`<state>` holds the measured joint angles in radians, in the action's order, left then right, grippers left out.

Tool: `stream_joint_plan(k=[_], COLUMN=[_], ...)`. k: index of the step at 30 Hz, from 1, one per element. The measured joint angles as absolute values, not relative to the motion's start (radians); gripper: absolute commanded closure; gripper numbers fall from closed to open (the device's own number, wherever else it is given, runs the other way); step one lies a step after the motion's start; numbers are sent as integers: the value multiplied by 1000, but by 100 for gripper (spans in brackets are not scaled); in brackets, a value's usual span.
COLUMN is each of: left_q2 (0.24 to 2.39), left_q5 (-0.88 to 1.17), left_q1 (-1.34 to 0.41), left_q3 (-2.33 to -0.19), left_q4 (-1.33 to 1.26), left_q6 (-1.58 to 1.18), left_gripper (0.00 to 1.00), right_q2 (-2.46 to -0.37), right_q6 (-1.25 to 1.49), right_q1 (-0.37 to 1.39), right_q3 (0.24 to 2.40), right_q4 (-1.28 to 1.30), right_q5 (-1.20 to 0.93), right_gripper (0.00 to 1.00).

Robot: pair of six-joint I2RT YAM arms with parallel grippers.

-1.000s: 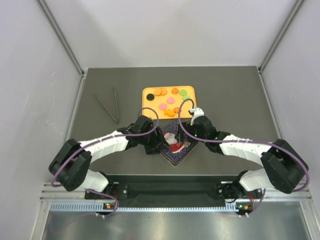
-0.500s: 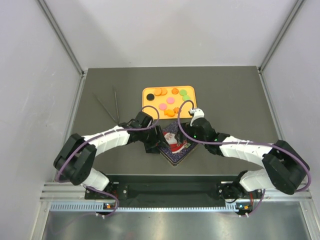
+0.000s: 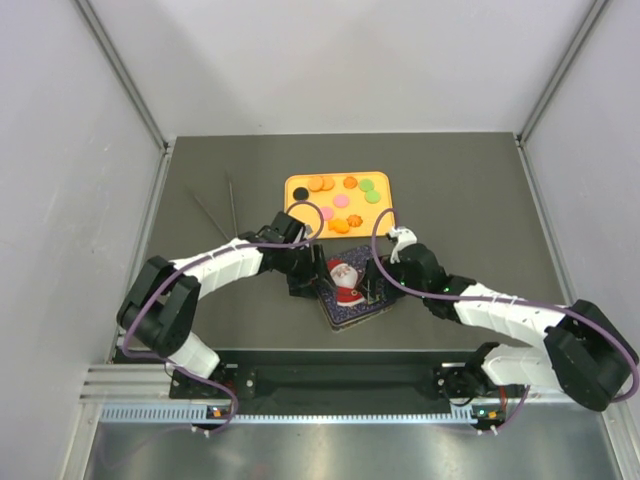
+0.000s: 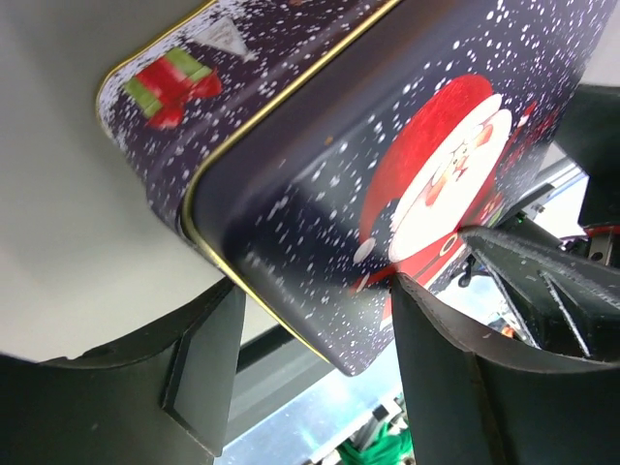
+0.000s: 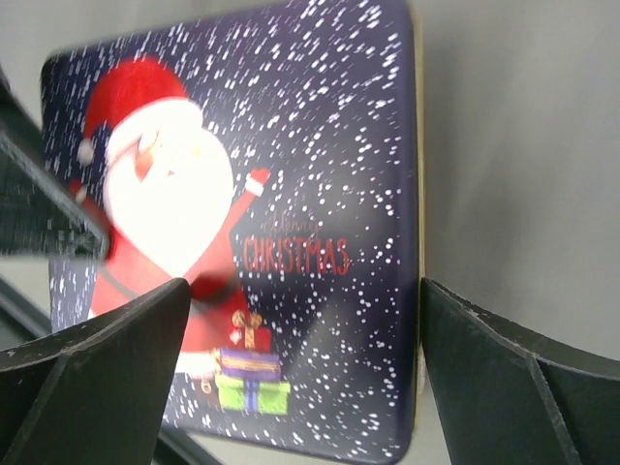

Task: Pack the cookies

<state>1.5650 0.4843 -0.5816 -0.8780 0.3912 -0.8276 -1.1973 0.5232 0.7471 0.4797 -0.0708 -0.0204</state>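
I saw the lidded Santa tin (image 3: 350, 295) on the counter (image 3: 470, 200) between the 2 arms: left pincer (image 4: 315, 295) straddled its corner, grip unclear, right pincer (image 5: 302, 291) spread wide across it, released; cookies (image 3: 338, 198) lay on the orange tray (image 3: 297, 215) just beyond.

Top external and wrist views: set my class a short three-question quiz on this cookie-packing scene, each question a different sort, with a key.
1. True or false: the cookies already lie inside the Santa tin.
2. The right gripper is: A open at the tin; B shut on a cookie; C out of view.
3. Fill in: the tin's lid reads "____".
Key: 1 false, they are on the orange tray; 2 A; 3 Christmas.
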Motion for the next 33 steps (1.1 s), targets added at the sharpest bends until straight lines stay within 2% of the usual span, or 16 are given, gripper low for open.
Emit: stream_joint_plan(k=[7,12,22,28,32,33], left_q2=[1569,1569,1569,1569,1569,1569], left_q5=[476,474,474,474,475,474], left_q1=[-571,-571,-566,-565,-565,-565], left_q3=[-887,-887,-887,-887,-887,-887], left_q4=[387,369,358,347,338,336], left_q6=[-802,-791,-779,-768,-759,-759], left_gripper=[52,50,49,43,36,34], right_q2=[-1184,-1178,-1171,-1140,-1114,-1110], right_q6=[541,566,588,598,595,592], right_q1=[686,625,582,576,575,575], right_q3=[443,413,403,399,410,416], right_q4=[-89,-112,-102,-55,-2,14], right_q5=[-136,-226,-278,-278,-276,-275], right_gripper=[4,5,19,28,29,27])
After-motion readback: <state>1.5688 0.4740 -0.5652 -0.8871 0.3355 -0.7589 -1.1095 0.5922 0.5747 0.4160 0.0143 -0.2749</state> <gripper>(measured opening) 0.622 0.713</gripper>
